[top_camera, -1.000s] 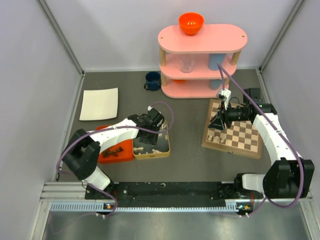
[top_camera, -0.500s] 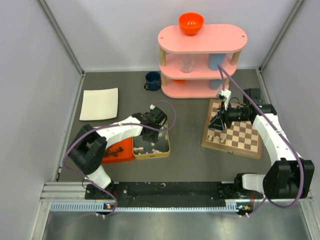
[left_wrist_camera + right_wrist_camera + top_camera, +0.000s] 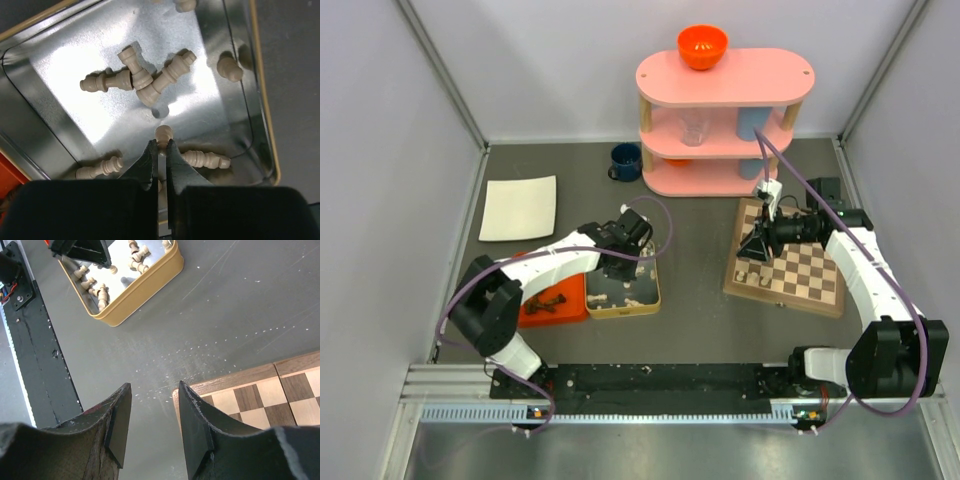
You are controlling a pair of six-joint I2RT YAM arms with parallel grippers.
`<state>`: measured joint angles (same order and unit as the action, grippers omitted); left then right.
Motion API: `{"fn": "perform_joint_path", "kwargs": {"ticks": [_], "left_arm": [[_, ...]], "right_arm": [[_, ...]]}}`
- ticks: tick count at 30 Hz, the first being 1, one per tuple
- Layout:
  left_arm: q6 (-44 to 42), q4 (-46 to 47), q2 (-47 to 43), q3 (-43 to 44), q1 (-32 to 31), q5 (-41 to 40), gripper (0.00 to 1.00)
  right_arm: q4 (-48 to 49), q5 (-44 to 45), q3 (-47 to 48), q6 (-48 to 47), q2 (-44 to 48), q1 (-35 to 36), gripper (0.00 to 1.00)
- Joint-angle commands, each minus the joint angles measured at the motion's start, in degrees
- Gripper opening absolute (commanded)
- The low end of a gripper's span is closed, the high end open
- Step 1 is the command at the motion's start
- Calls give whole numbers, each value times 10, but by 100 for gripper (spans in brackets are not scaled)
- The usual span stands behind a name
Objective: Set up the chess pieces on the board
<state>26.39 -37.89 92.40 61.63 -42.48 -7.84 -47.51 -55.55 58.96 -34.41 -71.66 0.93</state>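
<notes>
Your left pincer [image 3: 160,145] sits down inside the metal tin [image 3: 262,100]. Its jaws are nearly together, clamped on a pale piece [image 3: 164,133] whose round head pokes out just beyond the tips. More pale chessmen [image 3: 145,82] lie tumbled on the tin floor ahead of it and to either side. Your right pincer [image 3: 153,387] is partly open and holds nothing. It hangs over the grey tabletop [image 3: 225,305], with a corner of the board [image 3: 240,395] beneath one finger.
</notes>
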Motion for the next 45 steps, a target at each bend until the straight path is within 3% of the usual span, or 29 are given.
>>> {"fn": "perform_joint_path", "kwargs": {"ticks": [1,9,14,20,26,34,45], "left_arm": [[-20,-7,-54,36,-3,44,0],[-21,82,-54,91,-3,233,0],[-1,123,38,192,-15,304,0],[9,118,172,334,-35,311,0],[30,113,266,431,-52,309,0],[52,106,354,511,-74,300,0],[29,49,415,594,-102,230,0]], "right_arm": [[14,-11,1,-3,15,-7,43],[22,39,5,10,21,-7,42],[86,78,-10,85,42,-97,42],[140,123,-35,143,86,-154,46],[157,160,-39,158,93,-158,48],[160,171,-40,163,94,-158,49],[162,171,-40,164,97,-159,50]]}}
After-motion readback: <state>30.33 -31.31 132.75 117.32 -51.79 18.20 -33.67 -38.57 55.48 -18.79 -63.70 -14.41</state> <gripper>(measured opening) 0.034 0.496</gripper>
